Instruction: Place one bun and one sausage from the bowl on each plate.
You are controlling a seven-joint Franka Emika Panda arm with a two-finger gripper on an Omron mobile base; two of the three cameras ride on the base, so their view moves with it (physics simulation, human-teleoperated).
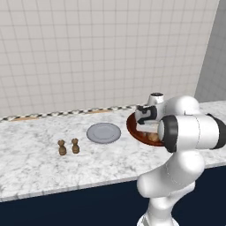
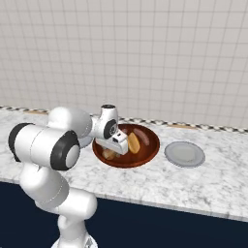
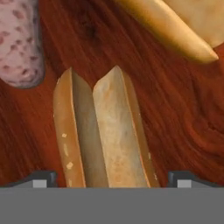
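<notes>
A split bun [image 3: 103, 131] lies on the floor of the dark red-brown bowl [image 3: 175, 113], directly under the gripper [image 3: 112, 178], whose jaws stand wide, one tip either side of the bun, holding nothing. Judged light, soft and easily crushed; best taken across its two outer crusts, mid-length. A speckled sausage [image 3: 19, 41] and a second bun [image 3: 179, 26] lie in the same bowl. On the marble counter [image 2: 213, 189], one grey plate [image 2: 184, 154] sits bare beside the bowl, the other plate [image 1: 103, 133] likewise.

The glossy red-brown round bowl [image 2: 145, 151] held split tan buns [image 3: 105, 135] and a pinkish sausage [image 3: 19, 43]; two flat grey plates [image 1: 103, 133] flanked it.
</notes>
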